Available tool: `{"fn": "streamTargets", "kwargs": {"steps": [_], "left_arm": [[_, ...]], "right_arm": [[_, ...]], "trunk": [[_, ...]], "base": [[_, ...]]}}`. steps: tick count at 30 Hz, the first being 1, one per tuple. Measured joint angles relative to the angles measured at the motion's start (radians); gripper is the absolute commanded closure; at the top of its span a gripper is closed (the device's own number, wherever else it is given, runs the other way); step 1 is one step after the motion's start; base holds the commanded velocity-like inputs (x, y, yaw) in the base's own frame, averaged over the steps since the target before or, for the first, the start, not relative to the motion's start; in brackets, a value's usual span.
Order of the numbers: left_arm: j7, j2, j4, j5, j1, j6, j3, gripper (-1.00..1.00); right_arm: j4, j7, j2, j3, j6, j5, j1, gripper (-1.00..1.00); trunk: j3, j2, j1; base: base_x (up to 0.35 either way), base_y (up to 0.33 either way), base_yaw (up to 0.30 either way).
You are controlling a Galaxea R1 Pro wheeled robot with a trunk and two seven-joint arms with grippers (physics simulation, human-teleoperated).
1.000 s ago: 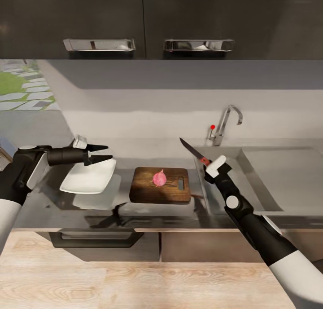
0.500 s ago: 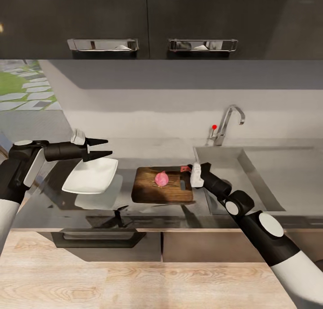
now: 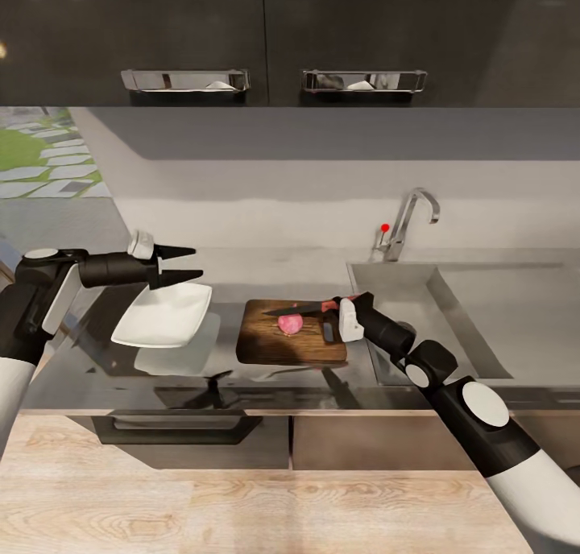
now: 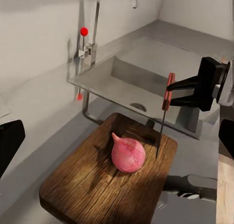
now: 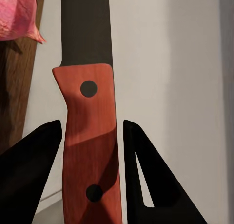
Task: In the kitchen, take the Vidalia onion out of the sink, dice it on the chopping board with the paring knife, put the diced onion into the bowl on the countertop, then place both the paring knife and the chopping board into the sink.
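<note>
The pink Vidalia onion (image 3: 290,324) lies whole on the brown chopping board (image 3: 266,346) on the grey countertop (image 3: 97,361). My right gripper (image 3: 338,303) is shut on the red handle of the paring knife (image 3: 300,307). The dark blade reaches out level over the far side of the onion; I cannot tell if they touch. The left wrist view shows the onion (image 4: 128,154), the board (image 4: 92,187) and the knife (image 4: 167,93). In the right wrist view the fingers (image 5: 29,175) flank the knife handle (image 5: 90,146). My left gripper (image 3: 184,265) hangs open above the white bowl (image 3: 163,316).
The steel sink (image 3: 451,328) with its chrome tap (image 3: 409,220) and red knob lies right of the board. Dark wall cabinets (image 3: 266,31) hang overhead. A dark drawer handle (image 3: 177,427) sits under the counter's pale front edge.
My right arm swung down and left from above the sink to the board. The knife went from pointing up to lying level over the onion. The left arm barely moved.
</note>
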Motion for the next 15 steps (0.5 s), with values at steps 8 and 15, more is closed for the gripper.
{"fn": "streamTargets", "kwargs": {"steps": [8, 15], "left_arm": [[-0.012, 0.001, -0.01, 0.0, 0.0, 0.006, 0.002, -1.0], [-0.023, 0.001, -0.011, 0.0, 0.0, 0.06, 0.001, -1.0]], "right_arm": [[-0.003, 0.0, 0.0, -0.001, -0.003, 0.003, 0.0, 1.0], [-0.006, 0.0, 0.0, 0.0, -0.004, 0.003, 0.0, 1.0]], "trunk": [[0.0, 0.0, 0.0], [0.0, 0.0, 0.0]], "base": [[0.0, 0.0, 0.0], [0.0, 0.0, 0.0]]}}
